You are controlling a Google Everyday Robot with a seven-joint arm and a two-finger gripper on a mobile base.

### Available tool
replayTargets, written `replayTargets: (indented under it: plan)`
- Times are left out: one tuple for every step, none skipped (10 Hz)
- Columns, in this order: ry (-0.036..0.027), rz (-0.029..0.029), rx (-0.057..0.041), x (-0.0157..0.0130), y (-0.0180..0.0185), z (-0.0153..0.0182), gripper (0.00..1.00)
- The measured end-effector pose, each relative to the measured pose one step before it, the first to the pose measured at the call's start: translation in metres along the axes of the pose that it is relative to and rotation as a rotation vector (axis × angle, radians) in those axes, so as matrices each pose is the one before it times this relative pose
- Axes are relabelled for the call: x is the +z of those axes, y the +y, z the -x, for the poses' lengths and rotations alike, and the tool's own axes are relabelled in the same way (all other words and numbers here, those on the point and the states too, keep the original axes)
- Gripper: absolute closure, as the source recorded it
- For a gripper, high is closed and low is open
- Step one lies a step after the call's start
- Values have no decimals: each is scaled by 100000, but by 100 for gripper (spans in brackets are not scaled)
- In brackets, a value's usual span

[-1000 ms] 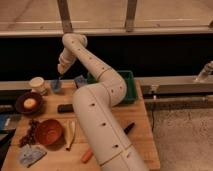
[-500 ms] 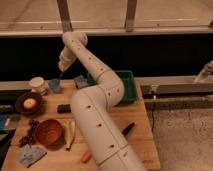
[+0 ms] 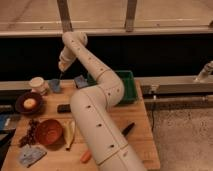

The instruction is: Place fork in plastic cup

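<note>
My gripper (image 3: 61, 69) hangs at the end of the white arm, above the back left of the wooden table (image 3: 140, 140). It is shut on the fork (image 3: 60, 76), a thin dark stick that points down from it. The plastic cup (image 3: 54, 85), small and dull blue-grey, stands just below and slightly left of the fork's lower tip. I cannot tell whether the tip is inside the cup's rim.
A cream cup (image 3: 36, 83) stands left of the plastic cup and a blue blocky object (image 3: 81, 81) right of it. Also here are a green bin (image 3: 131, 86), black block (image 3: 64, 107), dark plate (image 3: 20, 104), red-brown bowl (image 3: 48, 131), banana (image 3: 70, 134) and blue cloth (image 3: 29, 155).
The arm's elbow and lower links have swung a little to the left. The gripper with the fork has stayed over the plastic cup, almost in place.
</note>
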State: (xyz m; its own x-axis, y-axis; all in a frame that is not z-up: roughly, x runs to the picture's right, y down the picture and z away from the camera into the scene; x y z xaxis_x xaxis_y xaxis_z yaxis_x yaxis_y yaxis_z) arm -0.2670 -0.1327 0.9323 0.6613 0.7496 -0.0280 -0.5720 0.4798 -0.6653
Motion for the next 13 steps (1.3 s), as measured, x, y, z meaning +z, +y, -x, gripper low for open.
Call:
replayTargets:
  plan:
    - [-12,-10,14,-9,-11,-3,99]
    - [7,-9,17,-5,-16,-13,94]
    - [-7,-2,0,-1,0,2,94]
    - [19,-10,41,5,-29,-29,94]
    - [100,19,51,76,-25,-63,94]
    - [-4,3,-4,-6,5,5,94]
    - [15,-5,6,6,-6,-9,94]
    - [-20,-6,16,-14,-12,-2,96]
    - [13,3,-2,6,2,-3,99]
    - [4,1,2,5,-1,-3,99]
    - [-10,-13,1,-12,-6,3,93]
    - [8,10,-2,8,5,-2,82]
    - [-6,-1,-7,-4,3,5,78]
